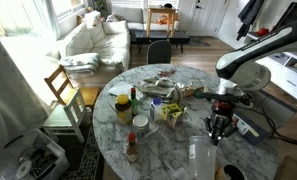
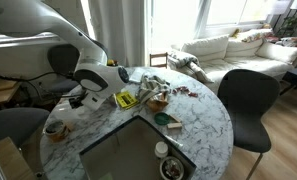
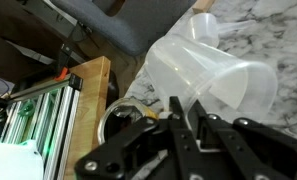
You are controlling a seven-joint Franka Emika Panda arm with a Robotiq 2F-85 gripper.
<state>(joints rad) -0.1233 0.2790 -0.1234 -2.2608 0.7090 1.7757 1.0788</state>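
Note:
In the wrist view a clear plastic cup (image 3: 216, 72) stands on the marbled white table (image 3: 273, 25), its wide mouth towards the camera. My gripper (image 3: 185, 110) reaches it from above, and the two black fingers (image 3: 174, 125) stand close together, pinching the near wall of the cup at its rim. In both exterior views the gripper (image 1: 219, 128) (image 2: 74, 102) points down, low over the round table's edge. The cup is easy to make out in the first.
Bottles, a yellow mustard bottle (image 1: 122, 106) and a yellow packet (image 1: 171, 112) crowd the table's middle. A metal-rimmed round dish (image 3: 123, 122) lies beside the gripper, with a wooden board (image 3: 88, 95) beyond the edge. Chairs (image 2: 250, 100) (image 1: 63, 90) ring the table. A dark tray (image 2: 138, 150) lies on it.

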